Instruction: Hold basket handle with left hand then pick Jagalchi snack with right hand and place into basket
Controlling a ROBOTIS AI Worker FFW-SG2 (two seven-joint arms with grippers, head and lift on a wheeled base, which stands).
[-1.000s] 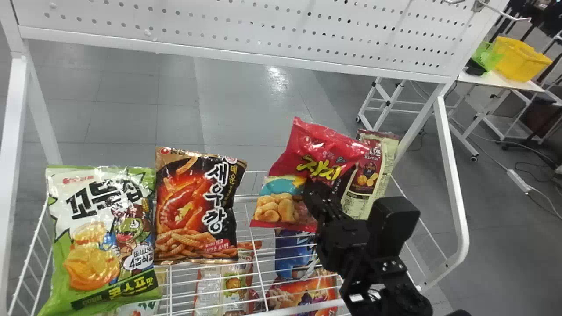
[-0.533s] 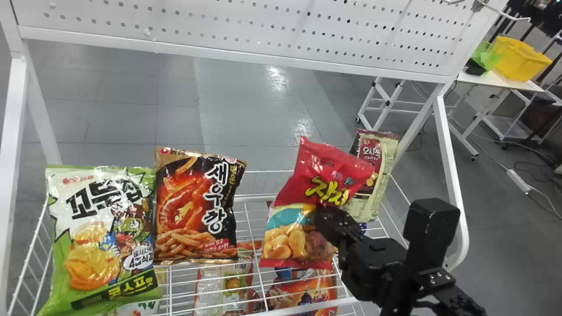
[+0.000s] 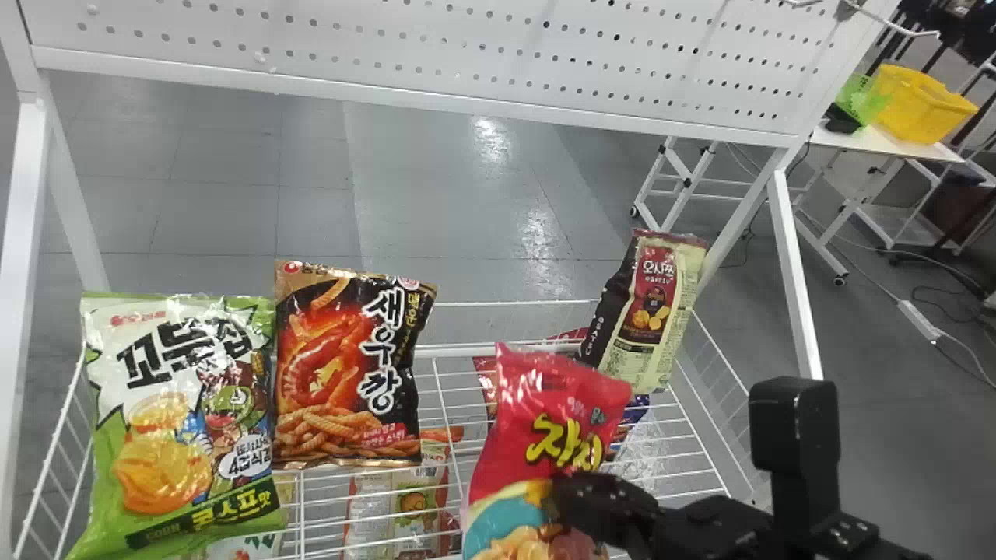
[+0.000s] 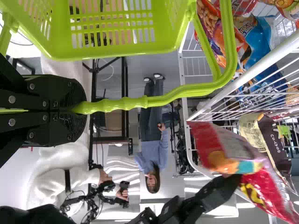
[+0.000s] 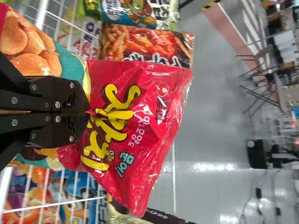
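Jagalchi snack (image 3: pixel 556 412) picked, pinched in closed right end effector (image 5: pixel 88 112), head-view 6 o'clock; closed left end effector (image 4: pixel 80 109) holds basket handle (image 4: pixel 124 104); placing undone.

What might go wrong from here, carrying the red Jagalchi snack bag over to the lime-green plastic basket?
The red, shiny Jagalchi bag is pinched around its middle by the right jaws, so squeezing harder might crush the snacks. It also hangs over the white wire rack, whose rail could snag it. The lime-green plastic basket hangs from the left jaws' grip on its slim handle, so it may tilt when the bag lands.
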